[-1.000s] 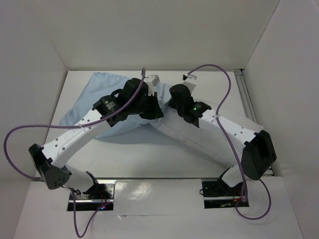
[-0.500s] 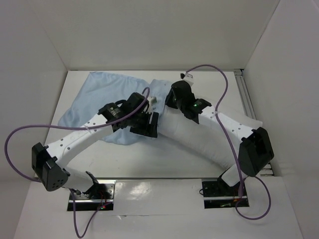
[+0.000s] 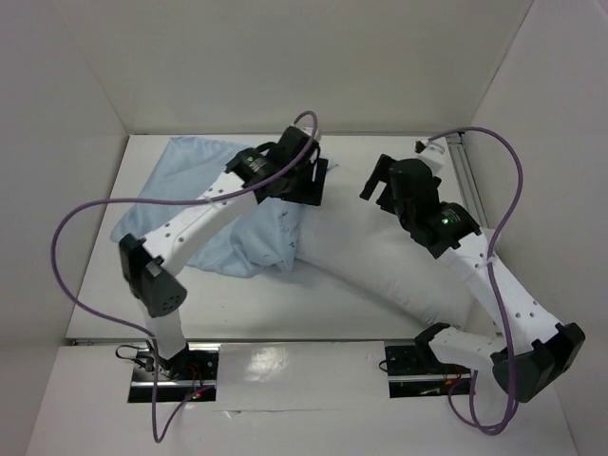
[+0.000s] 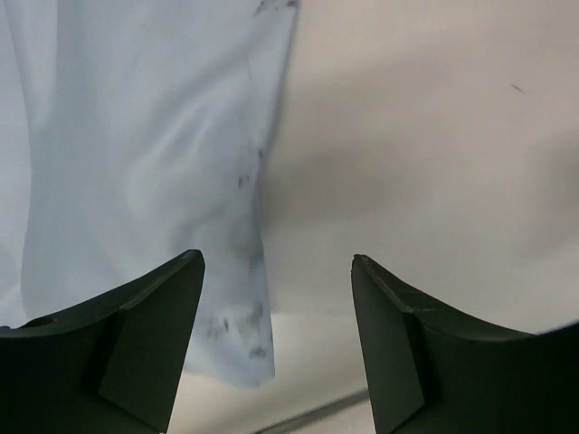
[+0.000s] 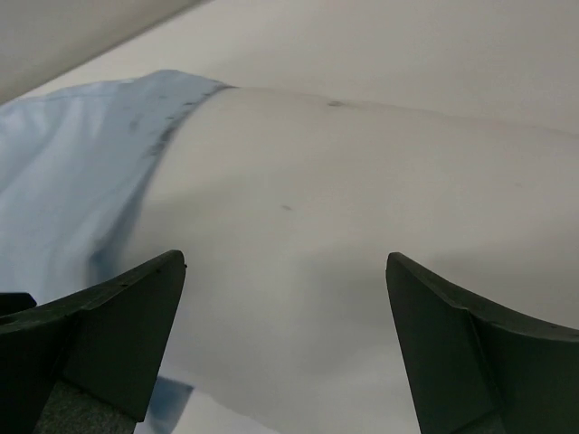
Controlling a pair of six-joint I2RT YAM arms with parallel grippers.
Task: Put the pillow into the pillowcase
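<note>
left hand [image 4: 276, 271] apart, above pillowcase [image 4: 136, 136] | right hand [image 5: 285, 262] apart, above pillow [image 5: 344, 181] | pillow end inside pillowcase

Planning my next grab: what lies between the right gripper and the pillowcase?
Only bare pillow: the right wrist view shows it under the open right gripper, running up to the pillowcase hem.

Here's the plump white stuffed pillow [image 3: 380, 258], lying slantwise across the desk [image 3: 399, 152] from the middle down to the near right. Its far-left end is tucked in under the hem of the thin light blue cloth pillowcase [image 3: 190, 176], and most of the pillow is bare. The pillowcase lies limp and wrinkled at far left, bunched where the two meet.
</note>
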